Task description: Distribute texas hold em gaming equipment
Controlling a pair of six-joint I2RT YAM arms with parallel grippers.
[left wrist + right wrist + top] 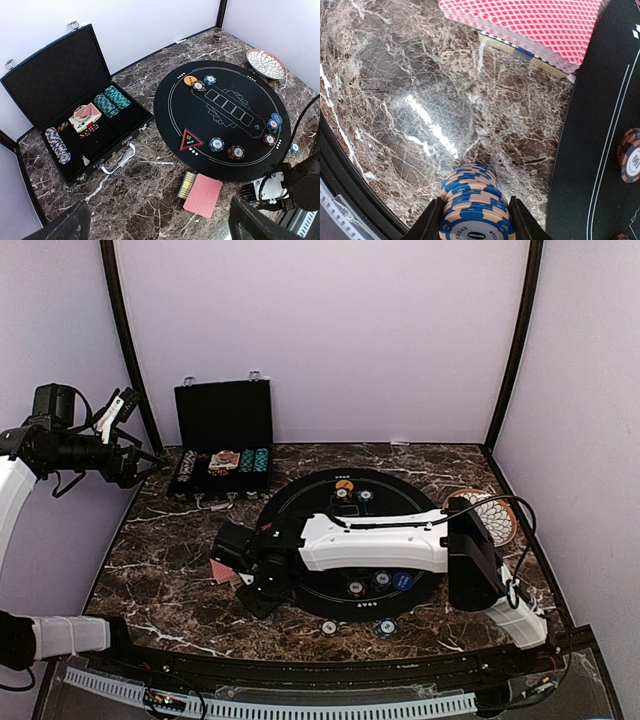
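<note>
Here, a stack of blue-and-tan poker chips is gripped by the right end effector above the table, just off the black felt mat, near the red-backed cards. The left end effector is spread wide, well apart from the mat.

The right gripper — seemingly — pinches chips.

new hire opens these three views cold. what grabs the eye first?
The right arm stretched leftward across the black round mat in the table's middle, its claw shut on a stack of blue-and-tan chips over the marble off the mat's near-left edge. Next, the open black case at the far left, chip rows inside, and the red-backed deck lying on the marble beside the mat.
</note>
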